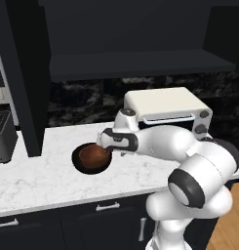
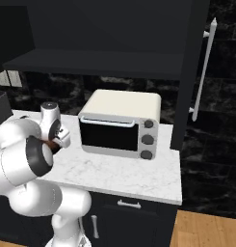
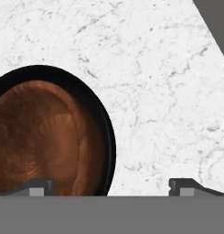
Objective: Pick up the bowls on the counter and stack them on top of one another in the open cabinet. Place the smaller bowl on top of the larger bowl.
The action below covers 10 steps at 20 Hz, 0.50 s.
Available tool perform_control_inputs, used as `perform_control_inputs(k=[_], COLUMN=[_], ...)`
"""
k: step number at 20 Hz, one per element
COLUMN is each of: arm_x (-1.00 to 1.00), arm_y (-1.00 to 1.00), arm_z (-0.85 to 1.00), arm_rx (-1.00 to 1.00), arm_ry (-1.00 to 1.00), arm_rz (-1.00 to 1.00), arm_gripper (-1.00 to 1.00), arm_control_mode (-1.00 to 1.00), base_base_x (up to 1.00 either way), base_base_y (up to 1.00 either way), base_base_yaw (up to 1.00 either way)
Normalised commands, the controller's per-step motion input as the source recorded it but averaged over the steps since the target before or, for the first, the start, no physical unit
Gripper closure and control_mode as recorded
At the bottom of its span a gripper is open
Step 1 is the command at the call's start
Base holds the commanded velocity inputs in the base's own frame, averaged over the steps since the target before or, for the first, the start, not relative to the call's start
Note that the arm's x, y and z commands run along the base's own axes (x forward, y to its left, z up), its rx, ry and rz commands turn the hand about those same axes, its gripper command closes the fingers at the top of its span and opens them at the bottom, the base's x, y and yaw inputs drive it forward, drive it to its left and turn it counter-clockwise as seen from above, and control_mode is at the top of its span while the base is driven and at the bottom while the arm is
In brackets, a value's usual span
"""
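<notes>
Two bowls sit together on the white bench (image 1: 38,180), the small brown bowl (image 3: 38,141) inside the big black bowl (image 3: 109,137), and the fingers (image 3: 111,186) hang wide open just above, holding nothing.

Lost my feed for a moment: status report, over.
Pincer open, low over counter. Smaller bowl nested in larger bowl, both on counter, not in open cabinet. Toaster oven close behind.

black marble backsplash (image 1: 87,100), wood floor (image 2: 206,231)
</notes>
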Motion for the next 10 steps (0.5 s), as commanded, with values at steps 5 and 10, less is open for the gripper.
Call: perform_control_inputs(k=[5, 10], arm_x=[0.10, 0.22], arm_y=[0.10, 0.20], arm_z=[-0.30, -0.35], arm_rx=[-0.02, -0.01], arm_ry=[0.01, 0.01], arm_rz=[0.00, 0.00], arm_gripper=[-1.00, -1.00], arm_control_mode=[-1.00, -1.00], base_base_x=[0.00, 0.00], base_base_y=[0.00, 0.00], base_base_yaw=[0.00, 0.00])
